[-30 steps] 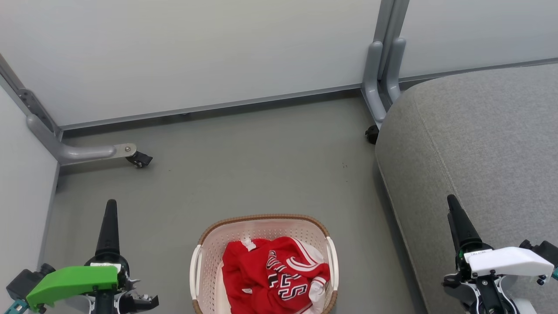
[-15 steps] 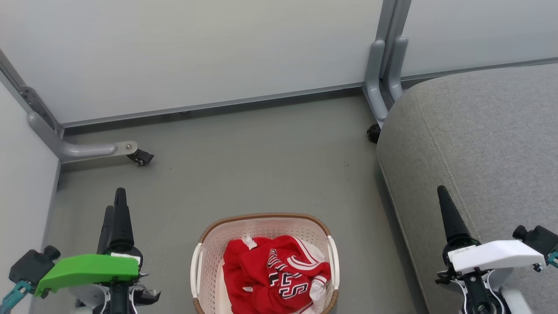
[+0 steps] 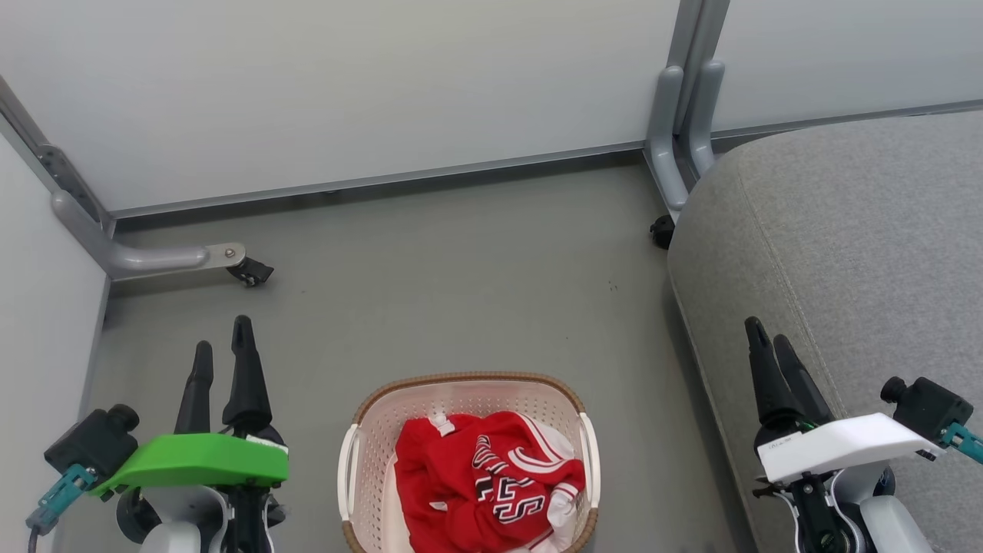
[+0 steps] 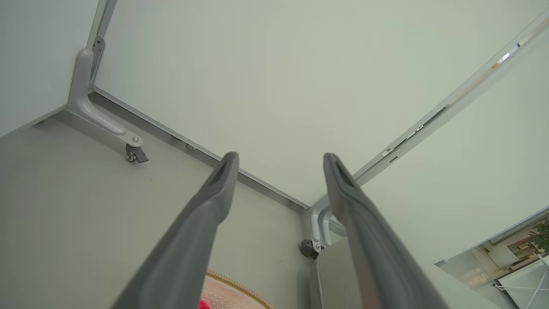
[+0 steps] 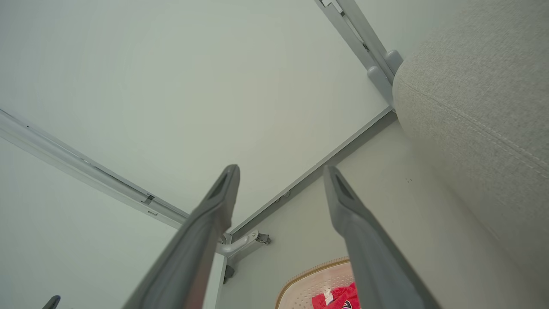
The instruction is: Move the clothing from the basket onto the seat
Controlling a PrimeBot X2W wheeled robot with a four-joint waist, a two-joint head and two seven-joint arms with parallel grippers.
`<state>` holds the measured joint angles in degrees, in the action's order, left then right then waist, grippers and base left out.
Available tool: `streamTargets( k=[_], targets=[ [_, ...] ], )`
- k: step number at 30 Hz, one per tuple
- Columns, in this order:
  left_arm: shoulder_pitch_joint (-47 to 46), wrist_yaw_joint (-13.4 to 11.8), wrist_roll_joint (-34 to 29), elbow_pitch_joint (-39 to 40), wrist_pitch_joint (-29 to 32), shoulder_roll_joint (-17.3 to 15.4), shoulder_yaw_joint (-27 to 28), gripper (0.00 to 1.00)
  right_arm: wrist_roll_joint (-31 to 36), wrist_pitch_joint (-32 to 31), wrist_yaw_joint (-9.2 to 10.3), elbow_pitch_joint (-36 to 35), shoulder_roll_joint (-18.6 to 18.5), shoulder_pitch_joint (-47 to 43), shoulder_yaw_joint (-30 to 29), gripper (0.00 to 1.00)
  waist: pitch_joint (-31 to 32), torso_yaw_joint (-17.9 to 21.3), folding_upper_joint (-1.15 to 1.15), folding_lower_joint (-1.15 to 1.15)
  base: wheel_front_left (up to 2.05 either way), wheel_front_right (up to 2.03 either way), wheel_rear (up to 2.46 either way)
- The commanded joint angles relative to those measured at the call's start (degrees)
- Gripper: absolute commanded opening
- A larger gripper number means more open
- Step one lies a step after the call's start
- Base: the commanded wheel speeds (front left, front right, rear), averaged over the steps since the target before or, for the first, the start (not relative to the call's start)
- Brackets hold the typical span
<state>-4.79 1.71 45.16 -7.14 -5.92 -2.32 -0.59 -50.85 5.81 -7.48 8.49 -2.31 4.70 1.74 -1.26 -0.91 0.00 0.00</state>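
Clothing (image 3: pixel 488 480) sits bunched in the basket (image 3: pixel 461 378) beside the seat (image 3: pixel 860 246) (short carry). Left gripper (image 3: pixel 223 334) and right gripper (image 3: pixel 768 332) flank it, jaws apart, empty, probably ready to dive in.

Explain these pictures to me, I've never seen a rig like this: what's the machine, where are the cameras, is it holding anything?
It's a wheeled robot with two arms. One picture is from its head camera, looking down at the floor. The other two are from wrist cameras, each looking along that arm's two dark fingers. A cream basket of red clothing stands on the floor, with a big grey seat to its right. The left claw and right claw are open and hold nothing.
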Motion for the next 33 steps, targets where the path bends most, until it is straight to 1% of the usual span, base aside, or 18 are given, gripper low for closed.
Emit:
streamTargets(
  k=[1,11,20,33],
  targets=[
    [-1.7,-0.4,-2.5,0.9,-0.6,-0.5,-0.4,1.00,2.0,0.7,-0.02,-1.0,-0.4,1.4,0.3,1.00,0.0,-0.1,0.00,0.00,0.00,0.00,0.00],
    [-1.8,-1.4,-10.8,0.4,-2.2,-0.5,-2.3,1.00,10.4,2.3,-0.02,-1.2,-0.4,1.4,1.3,1.00,-0.1,-0.4,0.00,0.00,0.00,0.00,0.00],
    [-1.8,-2.2,-17.3,0.3,-3.6,-0.6,-3.7,1.00,16.5,3.6,-0.02,-1.3,-0.5,1.4,2.1,1.00,-0.4,-0.7,0.00,0.00,0.00,0.00,0.00],
    [-2.1,-3.0,-24.6,0.6,-5.3,-0.6,-5.1,1.00,25.6,5.4,-0.02,-0.8,-0.6,1.7,2.5,1.00,-0.9,-0.9,0.00,0.00,0.00,0.00,0.00]
  ],
)
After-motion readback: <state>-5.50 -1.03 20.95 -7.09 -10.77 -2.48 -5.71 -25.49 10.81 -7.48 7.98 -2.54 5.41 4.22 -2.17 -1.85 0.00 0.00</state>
